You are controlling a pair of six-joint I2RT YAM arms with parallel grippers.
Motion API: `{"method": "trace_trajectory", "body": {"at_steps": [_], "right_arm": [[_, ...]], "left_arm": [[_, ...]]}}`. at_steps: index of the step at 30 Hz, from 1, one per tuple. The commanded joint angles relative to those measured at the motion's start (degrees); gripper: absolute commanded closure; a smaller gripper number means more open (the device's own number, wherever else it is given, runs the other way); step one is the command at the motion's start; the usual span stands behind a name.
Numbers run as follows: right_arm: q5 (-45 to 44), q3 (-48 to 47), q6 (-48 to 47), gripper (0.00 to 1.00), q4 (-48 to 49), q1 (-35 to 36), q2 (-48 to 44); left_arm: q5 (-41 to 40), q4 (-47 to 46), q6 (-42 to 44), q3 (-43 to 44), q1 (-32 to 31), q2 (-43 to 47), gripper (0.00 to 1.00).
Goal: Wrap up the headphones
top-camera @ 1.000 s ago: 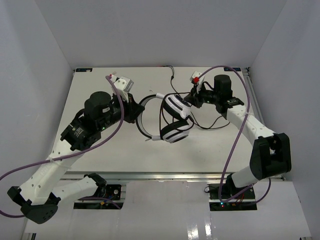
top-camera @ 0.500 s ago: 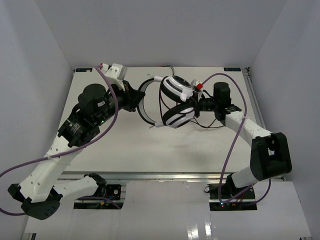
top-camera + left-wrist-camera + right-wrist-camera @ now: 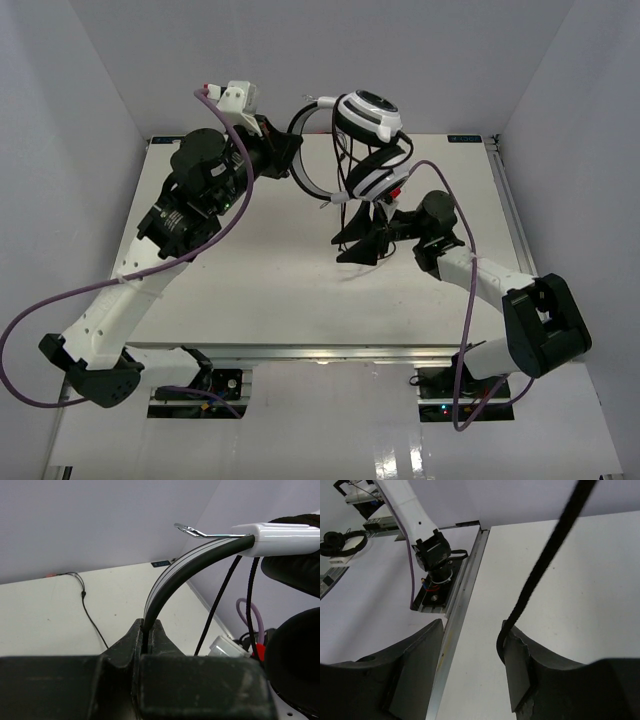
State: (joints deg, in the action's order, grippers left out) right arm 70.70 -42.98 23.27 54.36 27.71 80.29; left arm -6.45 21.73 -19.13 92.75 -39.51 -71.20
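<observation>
The headphones (image 3: 370,115) hang in the air over the far middle of the table, white earcups stacked one above the other. My left gripper (image 3: 290,152) is shut on their thin black-and-white headband (image 3: 170,575), pinched between the jaw tips (image 3: 145,630). A black cushion (image 3: 295,670) fills the right of the left wrist view. The thin black cord (image 3: 545,565) drops from the earcups and rests against one finger (image 3: 520,660) of my right gripper (image 3: 472,645). That gripper (image 3: 358,240) stands open just below the headphones, with a wide gap and nothing clamped.
The white table (image 3: 250,290) has a metal rail (image 3: 460,610) along its near edge, with an arm base (image 3: 432,555) beyond it. A thin black wire (image 3: 82,597) lies near the far edge. White walls close in on three sides.
My left arm has lifted the headphones up and toward the far wall. The right gripper, shut before, has opened and swung up and nearer, under the headphones.
</observation>
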Motion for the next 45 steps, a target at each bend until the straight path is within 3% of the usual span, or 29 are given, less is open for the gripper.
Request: {"method": "trace_trajectory", "body": {"at_steps": [1,7,13,22,24,25,27,28,31,33,36,41,45], "right_arm": [[1.62,2.08,8.80,0.39,16.20,3.94,-1.17],[2.51,7.14,12.07,0.35,27.54,10.15,-5.65],[4.56,11.45,8.24,0.37,24.93,11.92,-12.58],[9.04,12.01,7.67,0.73,20.70,11.95,-17.63],[8.62,8.88,2.41,0.82,10.27,11.59,-18.44],[7.41,7.47,-3.92,0.86,-1.54,11.11,-18.81],[-1.53,-6.76,-30.17,0.90,-40.22,11.23,-18.54],[-10.75,-9.92,-46.41,0.91,-60.31,12.72,-17.26],[-26.93,-20.09,-55.75,0.92,-74.49,13.07,-15.25],[-39.06,-27.04,-61.06,0.92,-81.23,13.80,-14.47],[-50.16,-31.69,-69.39,0.92,-85.13,14.76,-14.19],[-65.32,-32.98,-78.84,0.92,-83.42,14.74,-13.08],[-74.95,-32.01,-83.81,0.92,-79.10,15.00,-11.71]], "left_arm": [[-1.74,-5.13,-3.19,6.35,-0.04,0.02,1.00],[-6.67,-4.91,-0.84,9.59,-0.04,-1.83,1.00],[-15.07,-2.08,5.69,12.63,0.89,-5.57,1.00],[-13.77,0.50,8.90,6.90,11.99,-6.79,1.00],[-13.86,0.41,9.82,5.19,13.74,-7.04,1.00],[-14.40,0.41,10.67,4.15,13.99,-7.34,1.00],[-14.86,0.51,12.61,2.41,14.02,-8.29,1.00],[-15.07,0.59,13.62,1.19,14.02,-9.01,1.00],[-14.91,1.03,15.53,-2.49,14.02,-10.89,1.00],[-13.83,1.03,15.92,-6.47,14.02,-12.03,1.00],[-9.66,0.96,14.67,-13.05,13.89,-13.47,1.00],[-3.96,0.98,13.57,-20.19,11.61,-14.67,1.00],[-0.27,1.62,14.43,-23.01,4.96,-15.24,1.00]]}}
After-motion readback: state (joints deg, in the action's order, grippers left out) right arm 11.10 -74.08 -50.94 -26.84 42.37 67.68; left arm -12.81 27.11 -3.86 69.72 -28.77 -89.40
